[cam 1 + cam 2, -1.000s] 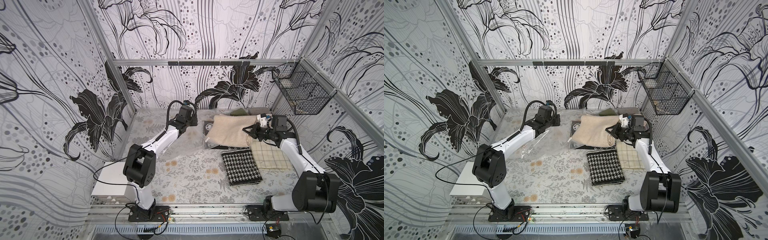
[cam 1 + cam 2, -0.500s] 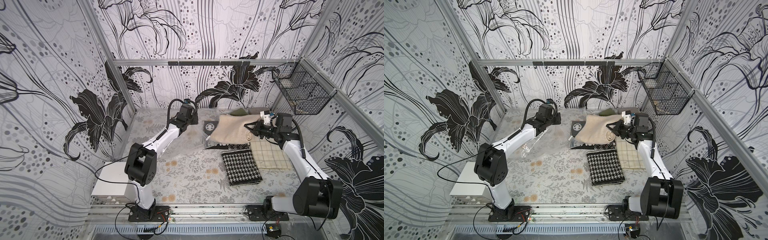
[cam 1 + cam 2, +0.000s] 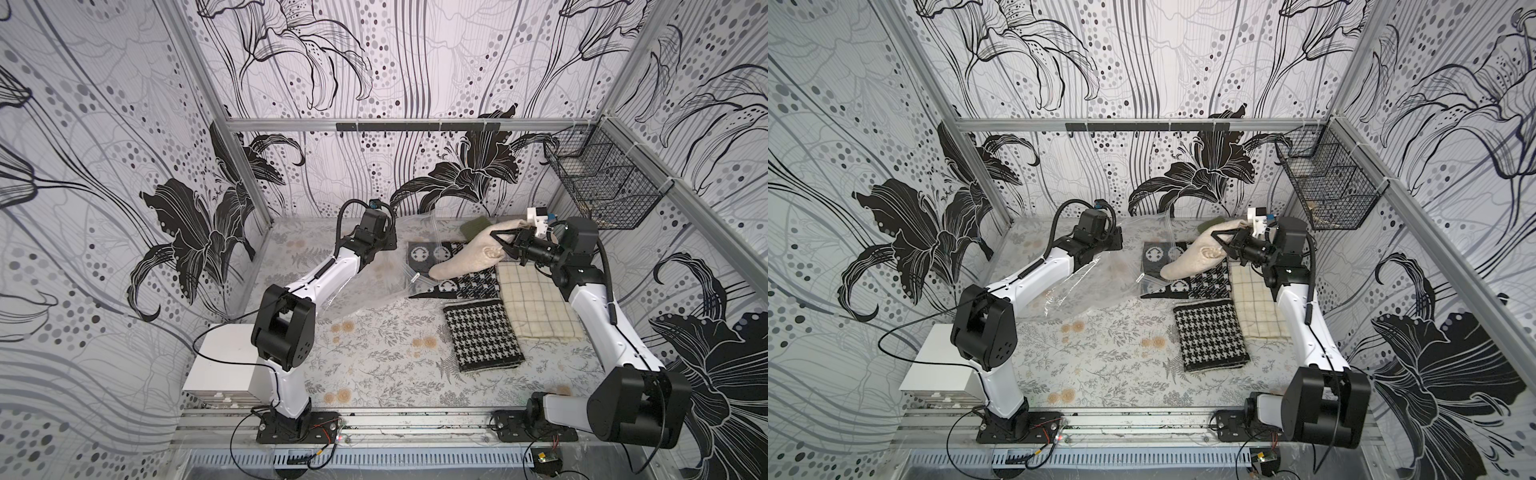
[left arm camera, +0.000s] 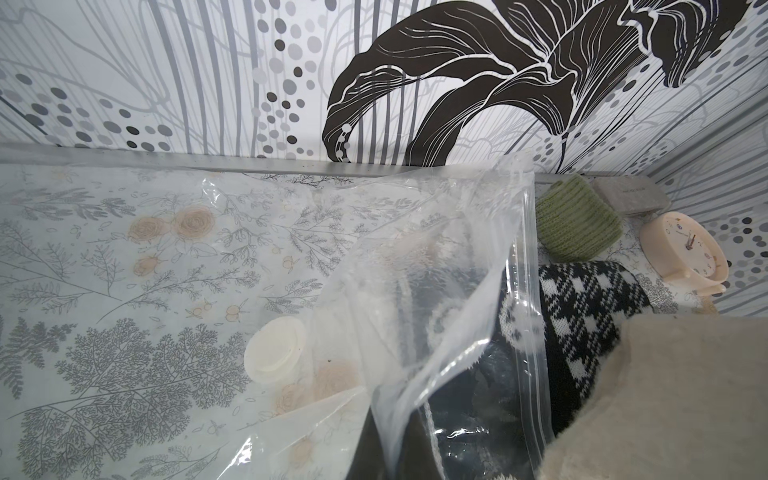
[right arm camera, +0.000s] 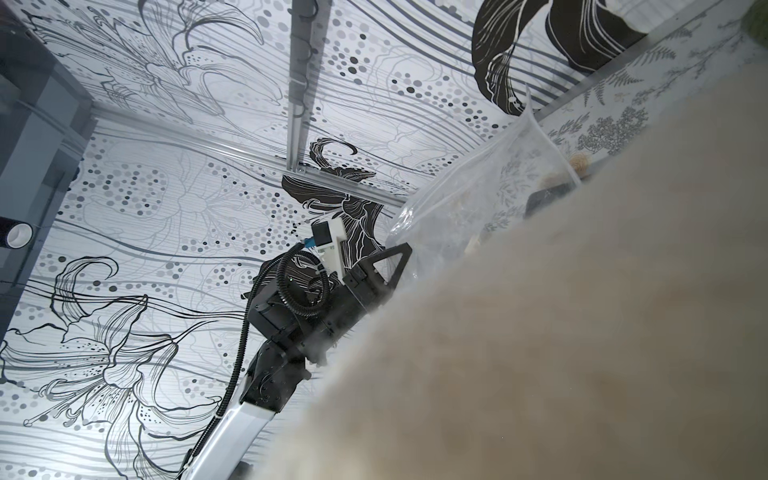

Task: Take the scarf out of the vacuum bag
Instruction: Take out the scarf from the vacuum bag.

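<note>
A left gripper (image 3: 384,243), jaws pressed together on clear plastic, holds up one side of the vacuum bag (image 3: 1084,286) left of centre in both top views. The bag's white valve disc (image 4: 276,349) faces up. One end of a black-and-white knit (image 4: 582,307) lies inside the open mouth, the rest spilling out to the right. Right of centre, the right gripper (image 3: 500,245) pinches the cream scarf (image 3: 465,259), raised outside the bag, its low end draped on the knit beside the mouth. At upper right, a wire basket (image 3: 602,191) hangs on the wall, its contents too small to tell.
</note>
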Robot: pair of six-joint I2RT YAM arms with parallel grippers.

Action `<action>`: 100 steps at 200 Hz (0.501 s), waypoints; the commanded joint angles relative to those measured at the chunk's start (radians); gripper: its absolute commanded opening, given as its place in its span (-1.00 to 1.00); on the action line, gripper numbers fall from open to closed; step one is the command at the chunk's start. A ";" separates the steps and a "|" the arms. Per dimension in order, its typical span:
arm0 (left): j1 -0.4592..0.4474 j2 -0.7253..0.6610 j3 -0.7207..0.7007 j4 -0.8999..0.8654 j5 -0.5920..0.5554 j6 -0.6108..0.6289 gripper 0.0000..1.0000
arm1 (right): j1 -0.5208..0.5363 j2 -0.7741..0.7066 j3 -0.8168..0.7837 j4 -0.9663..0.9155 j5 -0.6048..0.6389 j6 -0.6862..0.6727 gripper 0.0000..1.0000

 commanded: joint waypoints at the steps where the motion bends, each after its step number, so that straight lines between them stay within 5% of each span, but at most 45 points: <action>1: 0.000 -0.003 0.021 0.021 -0.010 -0.010 -1.00 | 0.002 -0.075 0.089 -0.035 0.004 -0.044 -1.00; 54: -0.001 -0.012 0.050 0.004 -0.044 0.005 -1.00 | 0.002 -0.205 0.241 -0.413 0.241 -0.299 -1.00; 100: 0.002 -0.007 0.135 -0.037 -0.112 0.022 -1.00 | 0.002 -0.231 0.261 -0.458 0.246 -0.327 -1.00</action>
